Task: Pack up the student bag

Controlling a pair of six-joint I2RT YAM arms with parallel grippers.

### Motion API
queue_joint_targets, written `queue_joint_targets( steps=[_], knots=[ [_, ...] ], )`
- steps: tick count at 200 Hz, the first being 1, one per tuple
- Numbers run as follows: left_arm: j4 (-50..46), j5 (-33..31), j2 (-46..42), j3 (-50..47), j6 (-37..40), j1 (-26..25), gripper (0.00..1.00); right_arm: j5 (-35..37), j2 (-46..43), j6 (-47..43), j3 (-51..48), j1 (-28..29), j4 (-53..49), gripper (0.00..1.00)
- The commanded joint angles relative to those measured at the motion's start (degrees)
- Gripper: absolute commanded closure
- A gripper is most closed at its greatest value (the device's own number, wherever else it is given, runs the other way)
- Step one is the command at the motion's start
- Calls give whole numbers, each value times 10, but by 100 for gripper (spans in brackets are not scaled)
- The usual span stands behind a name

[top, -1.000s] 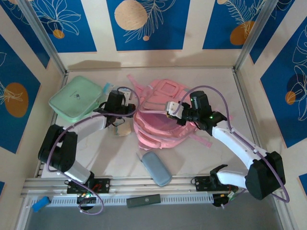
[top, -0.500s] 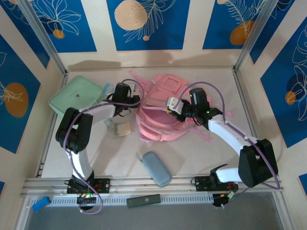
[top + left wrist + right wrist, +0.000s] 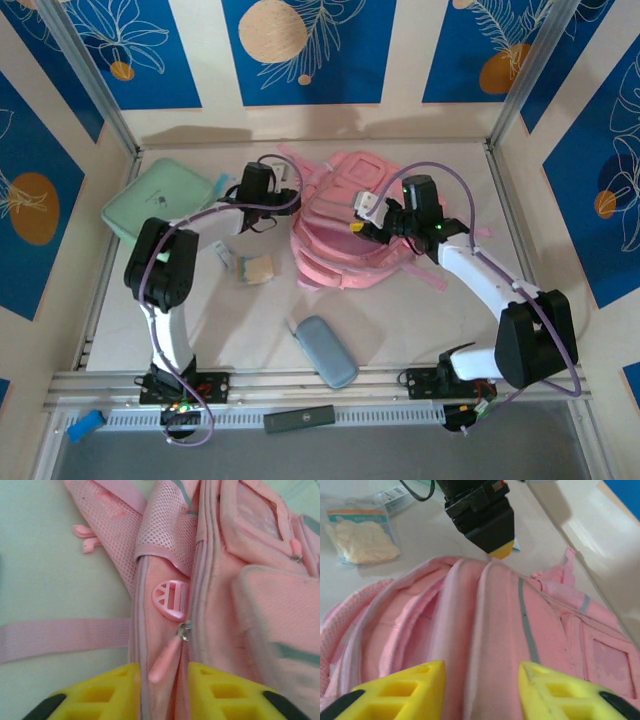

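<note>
Lying centre-table, student bag (image 3: 345,235), left gripper (image 3: 162,692) at its 9 o'clock edge, jaws apart astride zip pull (image 3: 165,657), right gripper (image 3: 480,690) at its middle, jaws apart over fabric.

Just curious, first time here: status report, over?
Both grippers, left and right, open astride backpack folds. Zip open; nothing packed. Nothing blocking.

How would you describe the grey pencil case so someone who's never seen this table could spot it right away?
Start at the big pink student bag in the middle of the table, then look toward the near edge, between the two arm bases. The grey-blue pencil case lies there alone, slanted. It is a long, rounded pouch, unlike the square mint green case at far left.
</note>
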Motion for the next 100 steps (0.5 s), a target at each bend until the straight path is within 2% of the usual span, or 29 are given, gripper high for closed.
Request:
queue_joint_targets(
  steps=[1, 8, 34, 48, 63, 75, 100],
  knots=[
    [-47, 5, -89, -46, -24, 7, 65, 5, -8, 68, 21, 43, -9, 52],
    [-59, 7, -114, -69, -40, 7, 62, 9, -10, 105, 27, 56, -11, 51],
    [-121, 24, -226, -167, -121, 1, 61, 7, -27, 341, 52, 85, -61, 51],
    [-169, 17, -294, -216, -161, -21, 60, 13, -38, 452, 47, 106, -110, 51],
    [-254, -19, -351, -245, -195, -66, 58, -15, -40, 540, 39, 126, -162, 53],
    [-302, -21, -398, -270, -239, -104, 56, -11, -53, 600, 21, 146, -195, 52],
    [-338, -37, -481, -325, -349, -200, 53, 75, -101, 749, -38, 196, -261, 39]
  ],
)
